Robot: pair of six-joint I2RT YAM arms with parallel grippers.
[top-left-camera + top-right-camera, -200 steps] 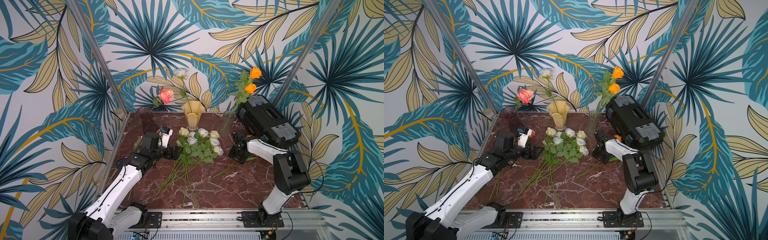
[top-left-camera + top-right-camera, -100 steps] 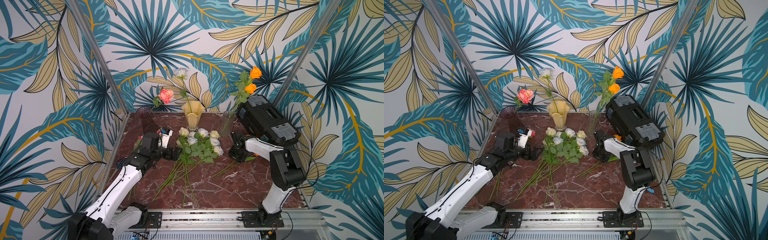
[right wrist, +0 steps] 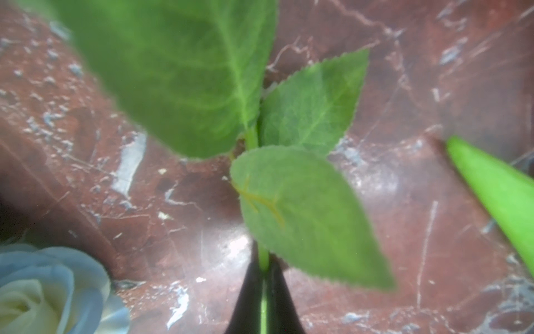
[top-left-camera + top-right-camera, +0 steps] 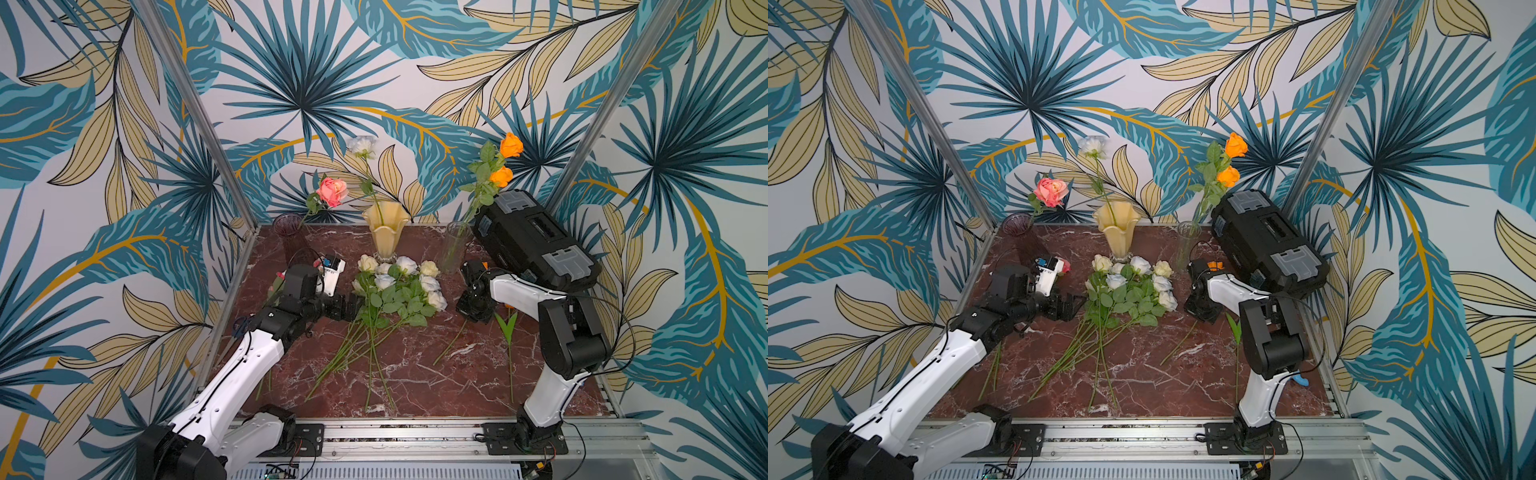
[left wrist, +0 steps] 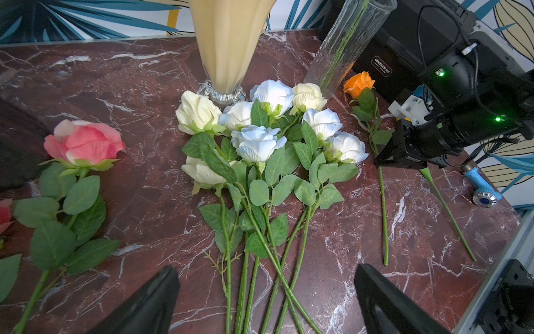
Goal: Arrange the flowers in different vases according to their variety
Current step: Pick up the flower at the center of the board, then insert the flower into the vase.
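Note:
My right gripper (image 3: 263, 269) is shut on the green stem (image 3: 263, 257) of an orange rose (image 5: 358, 84) that lies on the table beside the clear vase (image 4: 455, 247). Its leaves fill the right wrist view. In a top view the right gripper (image 4: 473, 309) points down at the marble. My left gripper (image 5: 267, 271) is open above the stems of a white and cream rose bunch (image 4: 399, 282). A pink rose (image 5: 83, 141) lies left of it. The purple vase (image 4: 291, 237) holds a pink rose, the cream vase (image 4: 384, 232) a white one, and the clear vase two orange ones.
A black toolbox (image 4: 536, 241) leans at the back right, close behind my right arm. A tulip stem (image 4: 509, 357) lies next to the held stem. A blue-handled tool (image 5: 476, 185) sits near the right table edge. The metal rail (image 4: 415, 432) runs along the front.
My right gripper has closed on the orange rose's stem. The right arm shifted slightly. The left arm and the bunch have not moved.

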